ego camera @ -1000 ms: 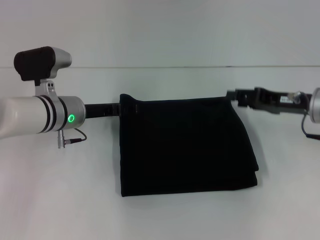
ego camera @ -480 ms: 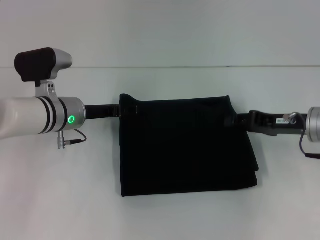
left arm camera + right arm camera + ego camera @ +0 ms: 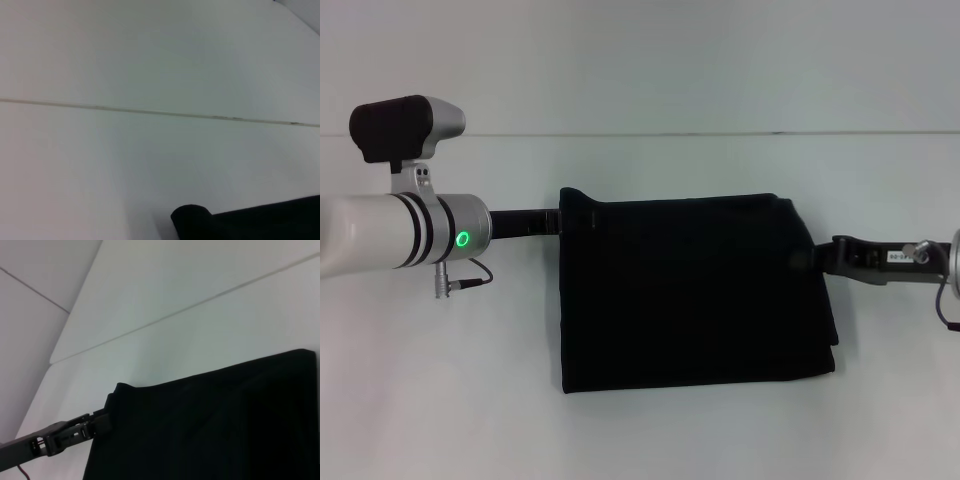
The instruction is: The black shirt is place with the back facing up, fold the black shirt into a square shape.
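- The left gripper reaches in from the robot's left, its black fingers at the far left corner of the black shirt; they merge with the dark cloth there, so whether they pinch it or stand spread I cannot tell
- A green light glows on the left arm's white wrist, and a thin cable hangs just under it
- The black shirt lies folded into a near-square block on the white table, its layers stacked, with the lower layers peeking out along the right edge
- In the right wrist view the left gripper touches the raised corner of the black shirt
- The right gripper comes in from the robot's right, level with the shirt's right edge about midway along it, its tip against the cloth; its grip cannot be made out either
- No containers are in view
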Controlling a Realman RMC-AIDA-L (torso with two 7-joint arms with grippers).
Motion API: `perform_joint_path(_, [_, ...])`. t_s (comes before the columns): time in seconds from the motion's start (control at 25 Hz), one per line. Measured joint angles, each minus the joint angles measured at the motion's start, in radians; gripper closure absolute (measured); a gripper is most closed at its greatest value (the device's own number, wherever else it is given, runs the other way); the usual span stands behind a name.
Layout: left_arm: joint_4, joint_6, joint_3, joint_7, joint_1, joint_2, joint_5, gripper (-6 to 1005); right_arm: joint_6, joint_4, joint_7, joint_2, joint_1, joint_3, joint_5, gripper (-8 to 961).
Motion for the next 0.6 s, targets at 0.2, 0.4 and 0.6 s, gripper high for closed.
perform_joint_path(0.2, [0.0,0.0,-0.001,0.0,0.0,0.0,0.0,48,-0.002,0.001,0.006,-0.003,-0.022,-0.001,-0.001,934])
perform_joint_path(0.4, [0.0,-0.001,-0.003,0.0,0.0,0.0,0.0,48,0.003,0.004,0.008,-0.003,-0.028,0.0,-0.001,933])
perform_joint_path(0.6, [0.0,-0.005,0.0,0.0,0.0,0.0,0.0,48,0.004,-0.011,-0.002,-0.002,-0.038,0.002,0.0,908])
